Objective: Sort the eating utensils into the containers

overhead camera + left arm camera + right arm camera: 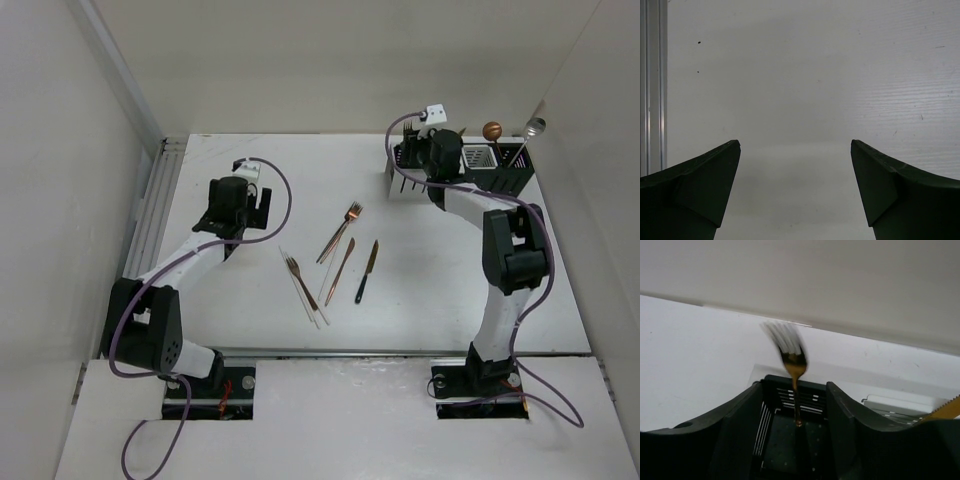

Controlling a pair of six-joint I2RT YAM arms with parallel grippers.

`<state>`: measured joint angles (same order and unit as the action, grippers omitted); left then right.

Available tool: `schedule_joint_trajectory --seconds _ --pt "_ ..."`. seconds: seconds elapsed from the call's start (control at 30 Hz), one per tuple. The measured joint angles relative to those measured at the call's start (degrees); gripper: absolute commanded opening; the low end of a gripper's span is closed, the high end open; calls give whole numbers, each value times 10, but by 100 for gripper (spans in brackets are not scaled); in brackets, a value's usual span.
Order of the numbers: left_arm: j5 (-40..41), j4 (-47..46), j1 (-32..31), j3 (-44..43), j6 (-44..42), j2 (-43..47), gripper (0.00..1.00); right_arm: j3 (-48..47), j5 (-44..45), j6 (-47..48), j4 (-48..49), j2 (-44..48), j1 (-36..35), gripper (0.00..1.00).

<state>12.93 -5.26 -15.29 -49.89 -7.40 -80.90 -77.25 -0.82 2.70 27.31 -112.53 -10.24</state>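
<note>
The containers [482, 160] stand in a row at the back right of the table. My right gripper [412, 160] hangs over the row's left end. In the right wrist view it [795, 386] is open above a black slotted box [812, 399]. A gold fork [792, 367] stands loose between the fingers, tines up and blurred, its handle tip on the box floor. A copper spoon [492, 130] and a silver spoon [535, 126] stick up from other boxes. My left gripper [240, 205] [795, 142] is open and empty over bare table at the left.
Several utensils lie mid-table: a copper fork [342, 228], a copper knife [340, 270], a black-handled knife [367, 270], and a fork [300, 278] beside pale thin pieces [318, 300]. A metal rail [652, 85] runs along the table's left edge. White walls enclose the table.
</note>
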Motion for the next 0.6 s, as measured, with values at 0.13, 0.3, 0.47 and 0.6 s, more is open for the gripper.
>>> schedule_joint_trajectory --seconds 0.13,0.3,0.47,0.6 --pt "-8 0 0 -5 -1 -3 91 2 -11 0 0 5 1 71" --pt "-43 17 0 -26 -18 -4 83 33 -12 0 -12 63 1 75" --pt "-83 63 0 -70 -26 -5 76 54 76 -12 -83 182 -26 76" --pt "-95 114 -5 -110 22 -22 76 52 179 -91 -200 252 -107 76"
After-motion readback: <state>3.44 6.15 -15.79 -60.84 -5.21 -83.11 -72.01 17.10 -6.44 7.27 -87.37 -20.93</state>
